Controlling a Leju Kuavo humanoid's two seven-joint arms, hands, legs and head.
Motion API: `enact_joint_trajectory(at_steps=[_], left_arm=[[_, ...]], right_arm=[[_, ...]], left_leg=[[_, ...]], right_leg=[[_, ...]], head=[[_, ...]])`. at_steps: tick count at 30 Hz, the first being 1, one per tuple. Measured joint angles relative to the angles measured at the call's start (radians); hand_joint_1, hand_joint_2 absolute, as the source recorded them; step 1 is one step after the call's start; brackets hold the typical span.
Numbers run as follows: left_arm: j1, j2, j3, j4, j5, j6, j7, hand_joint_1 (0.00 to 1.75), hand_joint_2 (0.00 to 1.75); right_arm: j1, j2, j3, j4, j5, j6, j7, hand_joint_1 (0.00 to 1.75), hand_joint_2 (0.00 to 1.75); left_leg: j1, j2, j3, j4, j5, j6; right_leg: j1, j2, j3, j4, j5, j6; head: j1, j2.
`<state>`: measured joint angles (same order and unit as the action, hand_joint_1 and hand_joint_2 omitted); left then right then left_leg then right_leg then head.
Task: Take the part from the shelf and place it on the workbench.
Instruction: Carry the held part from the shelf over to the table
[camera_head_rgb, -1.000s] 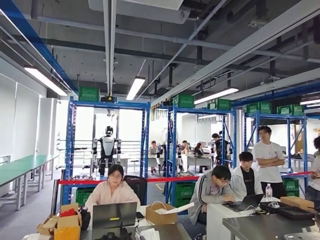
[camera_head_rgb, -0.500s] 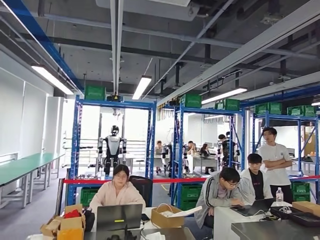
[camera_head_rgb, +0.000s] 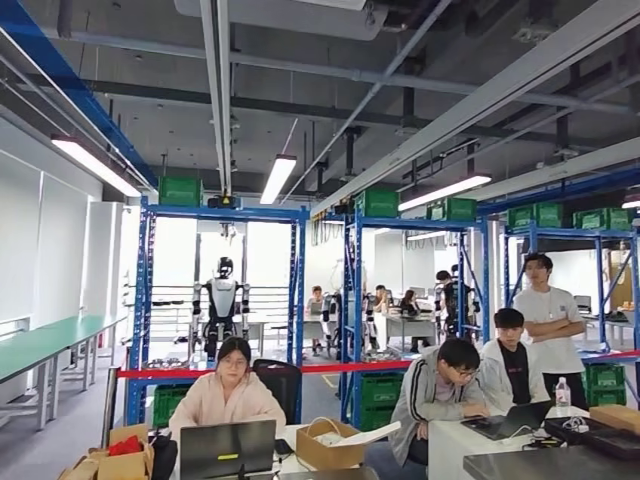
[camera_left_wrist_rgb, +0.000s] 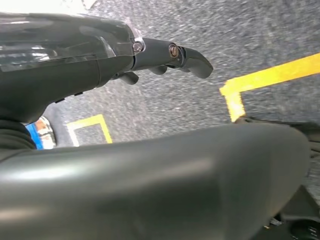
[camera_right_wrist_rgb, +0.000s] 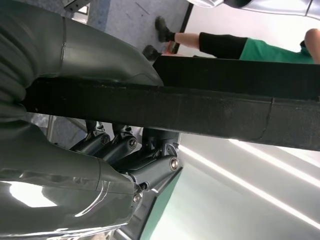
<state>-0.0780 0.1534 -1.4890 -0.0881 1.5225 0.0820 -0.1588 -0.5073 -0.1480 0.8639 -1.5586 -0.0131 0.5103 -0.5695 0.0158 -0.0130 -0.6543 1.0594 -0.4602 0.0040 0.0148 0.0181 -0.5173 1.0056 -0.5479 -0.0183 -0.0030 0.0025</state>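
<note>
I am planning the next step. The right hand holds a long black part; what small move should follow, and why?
Probably carry it toward the steel workbench at the robot's right: the right hand grips the black part, not yet set down; the left hand is empty.

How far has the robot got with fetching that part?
Picking up looks done: the right hand grips a long black part, thumb on one side and fingers on the other. The left hand hangs over the floor and holds nothing. Setting the part down is left; the head view faces people at desks, with a steel table low on the right, possibly the workbench.
</note>
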Motion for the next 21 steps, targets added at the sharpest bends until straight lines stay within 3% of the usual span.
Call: enact_joint_trajectory(at_steps=[3,5,8,9,10,11,13,15,19,21], left_arm=[[0.001,0.002,0.000,0.000,0.000,0.000,-0.001,0.00,1.75],[0.002,0.003,0.000,0.000,0.000,0.000,-0.001,0.00,1.75],[-0.001,0.004,0.000,0.000,0.000,0.000,-0.001,0.00,1.75],[-0.001,0.004,-0.001,0.000,0.000,0.000,-0.001,0.00,1.75],[0.000,0.004,-0.001,0.000,0.000,0.000,-0.001,0.00,1.75],[0.001,0.004,-0.002,0.000,0.000,0.000,-0.001,0.00,1.75],[-0.001,0.003,-0.004,0.000,0.000,0.000,-0.001,0.00,1.75],[-0.008,0.002,-0.006,0.000,0.000,0.000,-0.001,0.00,1.75],[-0.006,0.001,-0.012,0.000,0.000,0.000,-0.001,0.00,1.75],[-0.011,0.000,-0.015,0.000,0.000,0.000,-0.002,0.00,1.75]], right_arm=[[0.000,0.000,-0.001,0.000,-0.001,-0.001,-0.001,1.75,1.75],[-0.004,0.001,-0.001,-0.001,-0.001,-0.001,-0.002,1.75,1.75],[-0.004,0.000,-0.001,-0.002,-0.001,-0.002,-0.002,1.75,1.75],[-0.003,0.000,-0.001,-0.002,0.004,-0.004,-0.001,1.75,1.75],[-0.002,-0.001,-0.001,-0.002,0.014,-0.008,0.001,1.75,1.75],[-0.003,-0.002,0.000,-0.002,0.027,-0.014,0.002,1.75,1.75],[-0.006,-0.004,0.000,-0.002,0.051,-0.025,0.002,1.75,1.75],[-0.011,-0.006,0.003,-0.002,0.059,-0.029,0.003,1.75,1.75],[-0.016,-0.006,0.008,-0.003,0.054,-0.029,0.002,1.75,1.75],[-0.021,-0.004,0.009,-0.003,0.047,-0.029,0.002,1.75,1.75]], left_leg=[[-0.005,0.001,0.010,-0.021,-0.008,0.017],[0.002,0.001,0.030,-0.028,-0.015,0.026],[0.006,0.002,0.058,-0.033,-0.035,0.029],[0.007,0.002,0.068,-0.033,-0.043,0.027],[0.008,-0.001,0.079,-0.033,-0.052,0.026],[0.009,-0.005,0.093,-0.033,-0.062,0.022],[0.013,-0.016,0.120,-0.035,-0.082,0.014],[0.019,-0.027,0.131,-0.041,-0.094,0.004],[0.021,-0.028,0.148,-0.043,-0.096,-0.015],[0.019,-0.014,0.112,0.029,-0.116,-0.016]], right_leg=[[-0.003,0.000,0.003,-0.001,-0.006,0.020],[-0.005,-0.002,-0.016,0.047,-0.020,0.033],[-0.016,-0.007,-0.133,0.230,-0.073,0.050],[-0.018,-0.008,-0.169,0.272,-0.085,0.052],[-0.020,-0.009,-0.191,0.280,-0.079,0.053],[-0.020,-0.009,-0.195,0.253,-0.052,0.053],[-0.020,0.009,-0.167,0.127,0.048,0.053],[-0.017,0.031,-0.143,0.032,0.104,0.044],[-0.014,0.026,-0.110,-0.006,0.099,0.015],[-0.015,0.019,-0.086,-0.016,0.092,0.004]], head=[[0.000,0.000],[0.000,0.000],[0.000,0.000],[0.000,0.000],[0.000,0.000],[0.000,0.000],[0.000,0.000],[0.000,0.000],[0.001,0.000],[0.001,0.000]])
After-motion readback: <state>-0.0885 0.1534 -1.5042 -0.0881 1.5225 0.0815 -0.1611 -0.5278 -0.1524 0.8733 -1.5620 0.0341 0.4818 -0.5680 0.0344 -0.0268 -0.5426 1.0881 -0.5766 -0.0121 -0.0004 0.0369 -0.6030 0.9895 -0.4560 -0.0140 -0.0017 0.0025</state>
